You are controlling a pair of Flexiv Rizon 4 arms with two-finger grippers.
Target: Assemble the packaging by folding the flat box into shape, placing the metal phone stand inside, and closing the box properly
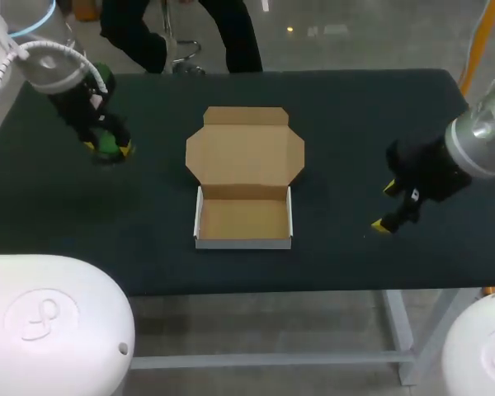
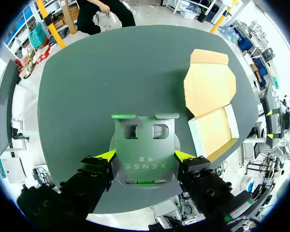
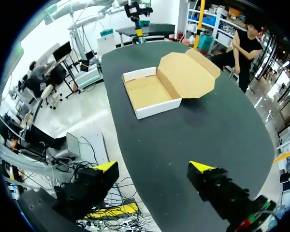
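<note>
The box [image 1: 243,219] had already been folded into a shallow open tray, with its lid [image 1: 245,153] laid flat on the table [image 1: 355,124] on the tray's far side. The folding step was therefore judged done, and the step in hand was judged to be carrying the metal phone stand [image 2: 144,145] to the box.

The stand was held well to the left of the box, level with the lid rather than the tray. It was clamped between the two yellow-tipped fingers of the left gripper [image 2: 145,155], one on each side edge of the plate. Whether the stand was lifted clear of the table could not be settled from the head view.

The right gripper [image 1: 385,206] was in motion well to the right of the box, level with the tray. Its fingers were spread wide and nothing was held between them.

The stand was seen as a flat grey plate. Its lipped end, pierced by two square cut-outs, pointed ahead of the fingers and away from the wrist, and its rounded end lay back between the finger bases. Its axis thus ran along the fingers.

The tray's long axis ran left to right across the table, while tray and lid together stretched from near to far.

The next move was judged to call for the stand to be carried rightward and nearer, until it was over the tray. There it would have to be laid flat inside the walls before being released.
</note>
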